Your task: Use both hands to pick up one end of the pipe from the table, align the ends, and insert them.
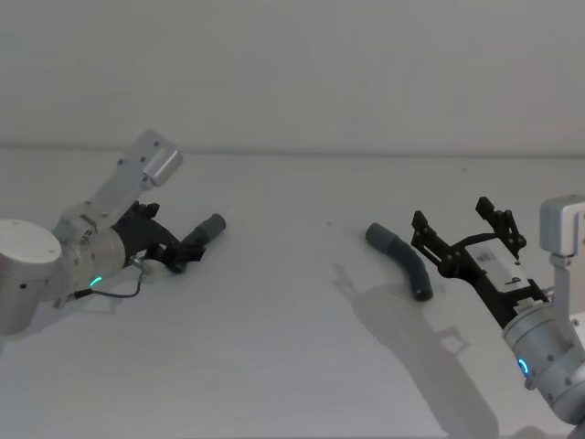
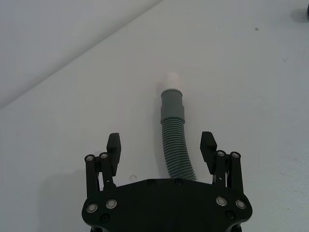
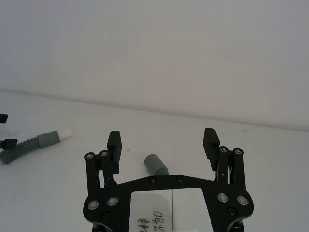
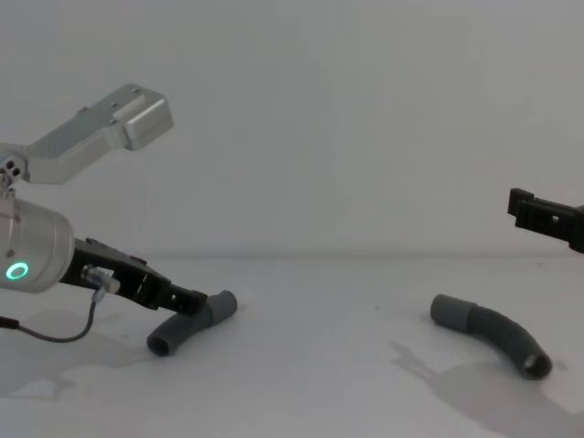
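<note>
Stage: early, pre-grasp; nothing lifted, aligned or joined.
- L black two-finger gripper [image 2: 161, 145]: spread wide, astride dark grey ribbed hose piece w/ white-tipped cuff [image 2: 172, 108], not clamped; mid-left of head view, flat on white matte table [image 1: 292, 366].
- R black gripper [image 3: 162, 137]: spread, empty, hovering near second curved hose piece w/ plain grey cuff [image 1: 407, 261], mid-right.

Pending: both grasps, lift, align, insert.

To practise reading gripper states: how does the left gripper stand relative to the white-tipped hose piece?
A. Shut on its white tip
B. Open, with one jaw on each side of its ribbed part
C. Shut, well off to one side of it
B: in the left wrist view the left gripper has its jaws apart, and the ribbed part of the white-tipped hose piece runs between them.
</note>
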